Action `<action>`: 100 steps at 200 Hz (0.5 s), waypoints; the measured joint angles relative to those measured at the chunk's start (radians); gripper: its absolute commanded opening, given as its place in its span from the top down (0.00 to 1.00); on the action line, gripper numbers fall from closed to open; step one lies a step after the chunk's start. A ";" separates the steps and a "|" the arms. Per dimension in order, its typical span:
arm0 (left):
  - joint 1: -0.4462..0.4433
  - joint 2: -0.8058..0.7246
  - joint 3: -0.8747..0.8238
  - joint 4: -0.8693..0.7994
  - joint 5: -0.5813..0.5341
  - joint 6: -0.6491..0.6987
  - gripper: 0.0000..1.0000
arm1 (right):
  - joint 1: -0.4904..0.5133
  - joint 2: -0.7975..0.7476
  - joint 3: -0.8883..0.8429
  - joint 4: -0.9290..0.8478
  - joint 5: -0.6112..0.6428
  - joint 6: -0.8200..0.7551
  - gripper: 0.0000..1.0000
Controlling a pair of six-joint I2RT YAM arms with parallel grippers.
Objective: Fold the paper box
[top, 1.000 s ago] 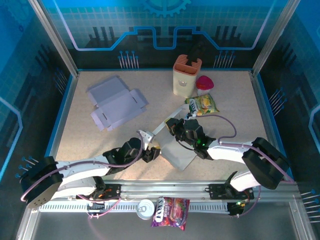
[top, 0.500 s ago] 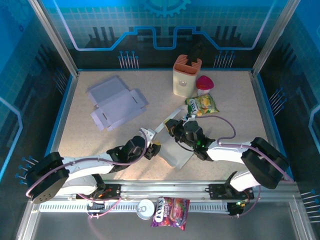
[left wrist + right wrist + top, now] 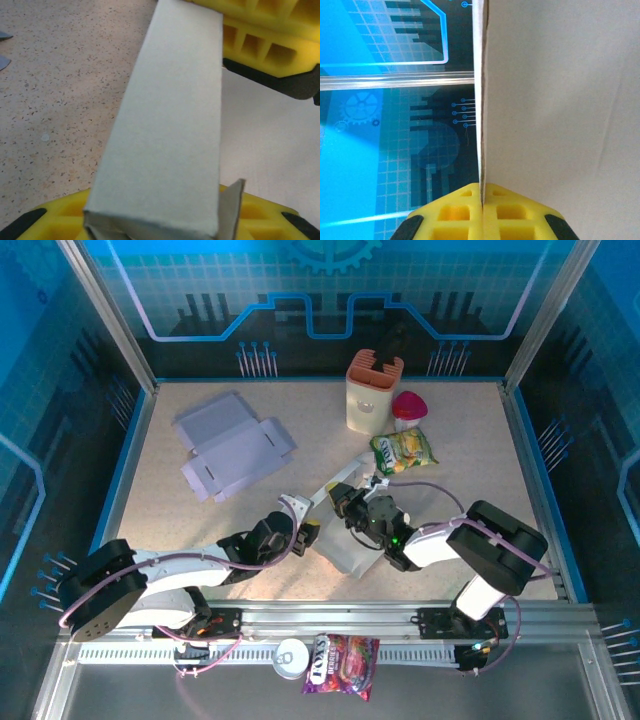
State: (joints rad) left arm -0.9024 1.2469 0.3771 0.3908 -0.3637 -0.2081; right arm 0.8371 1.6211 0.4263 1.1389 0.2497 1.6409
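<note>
The white paper box [image 3: 352,548] lies partly folded near the table's front middle, with a narrow flap [image 3: 330,492] rising toward the back. My left gripper [image 3: 303,536] is at the box's left edge. In the left wrist view its yellow fingers [image 3: 265,35] are shut on a folded side wall [image 3: 170,130]. My right gripper [image 3: 350,502] is at the box's far edge. In the right wrist view it [image 3: 482,200] is shut on the thin edge of an upright panel [image 3: 560,100].
A second flat box blank [image 3: 232,448] lies at the back left. A beige and orange holder [image 3: 372,392], a pink lidded item [image 3: 408,405] and a yellow snack bag [image 3: 404,450] stand behind the work spot. A can [image 3: 290,656] and a candy bag [image 3: 342,662] rest by the front rail.
The right arm's elbow has swung left and inward. The box has drawn in and shifted slightly left, with its panel raised. The left gripper edged forward while closing.
</note>
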 measured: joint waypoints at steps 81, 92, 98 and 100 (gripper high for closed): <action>-0.071 0.012 0.000 0.001 -0.086 -0.050 0.62 | 0.002 -0.010 0.000 -0.016 0.007 0.000 1.00; -0.078 0.016 -0.003 0.008 -0.100 -0.060 0.61 | 0.002 -0.015 0.000 -0.024 0.005 0.000 1.00; -0.080 0.017 -0.008 0.016 -0.105 -0.066 0.61 | 0.002 -0.019 0.000 -0.031 0.005 0.000 1.00; -0.081 0.018 -0.010 0.019 -0.106 -0.068 0.60 | 0.002 -0.019 0.000 -0.031 0.005 0.000 1.00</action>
State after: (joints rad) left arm -0.9833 1.2644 0.3676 0.4095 -0.4698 -0.2756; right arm 0.8387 1.6020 0.4263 1.1076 0.2543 1.6413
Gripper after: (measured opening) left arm 0.386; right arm 0.041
